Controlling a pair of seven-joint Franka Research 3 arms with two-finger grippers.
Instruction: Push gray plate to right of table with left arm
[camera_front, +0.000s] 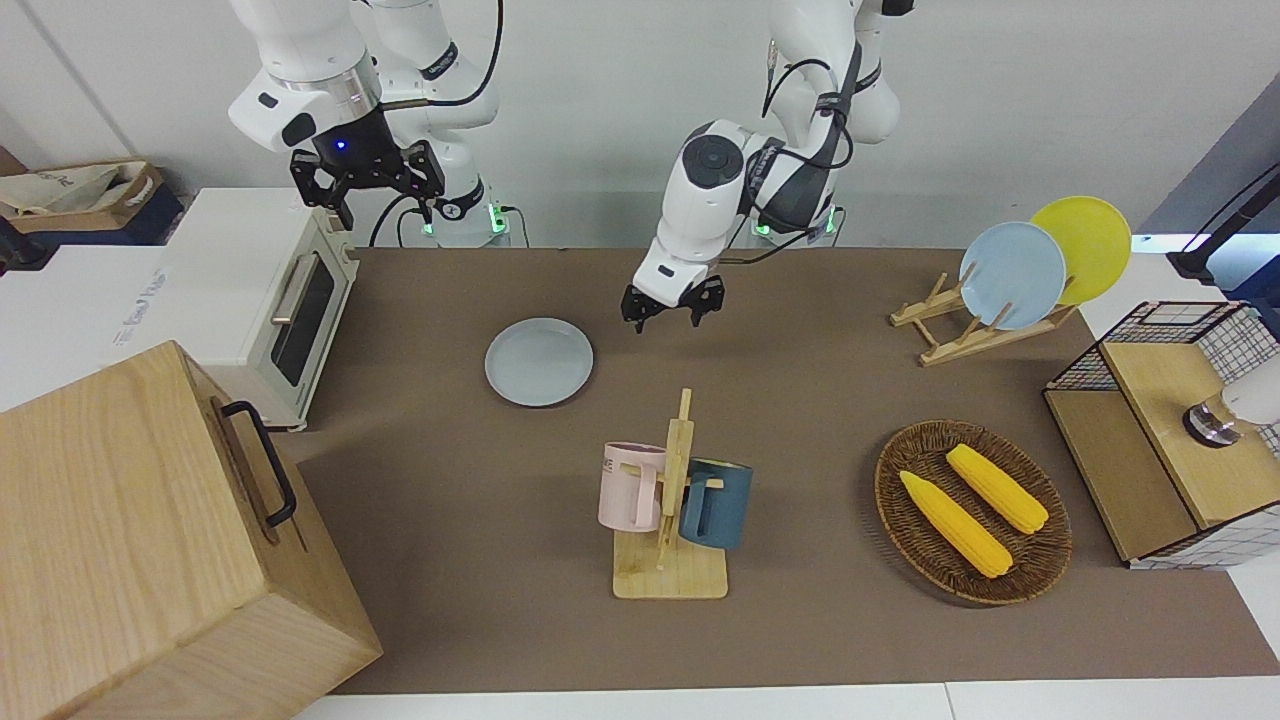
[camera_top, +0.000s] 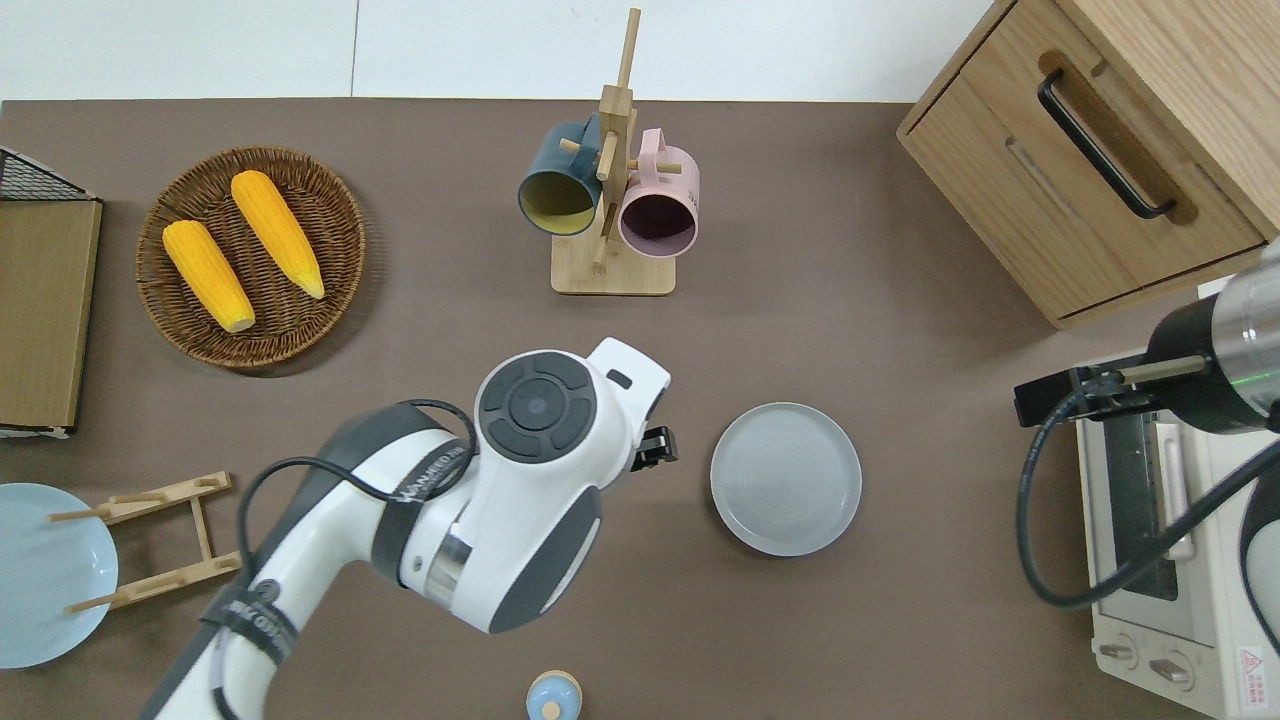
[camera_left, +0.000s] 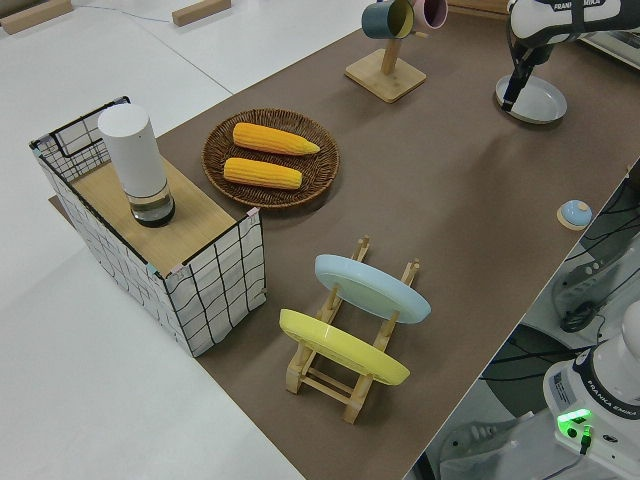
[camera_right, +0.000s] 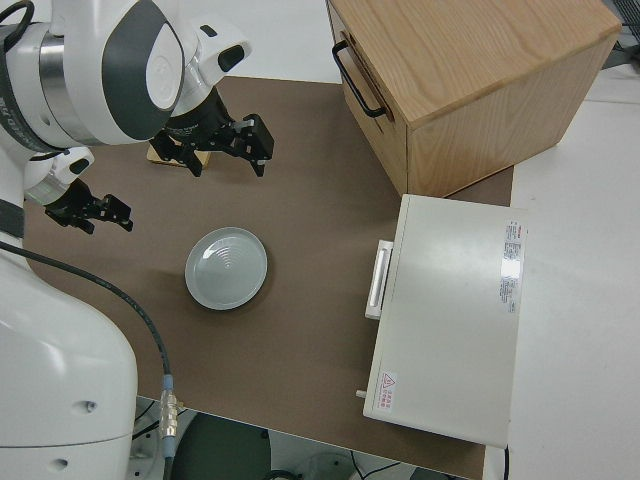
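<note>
Gray plate (camera_front: 539, 361) sits flat on the table (camera_front: 800, 400), roughly mid-length, toward the right arm's end, between the mug rack (camera_front: 672, 520) and the robots, w/ the toaster oven (camera_front: 262, 300) off at that end. Left gripper (camera_front: 672, 306) hangs low just beside the plate, on its left-arm side, apart from the rim. Fingers spread open, holding nothing. Right arm's parked; its gripper (camera_front: 367, 178) is open too. Corn basket (camera_front: 972, 510) lies toward the left arm's end.

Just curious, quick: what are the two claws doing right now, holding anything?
Left gripper: open, empty, beside the gray plate.
Right gripper: open, empty, parked.
</note>
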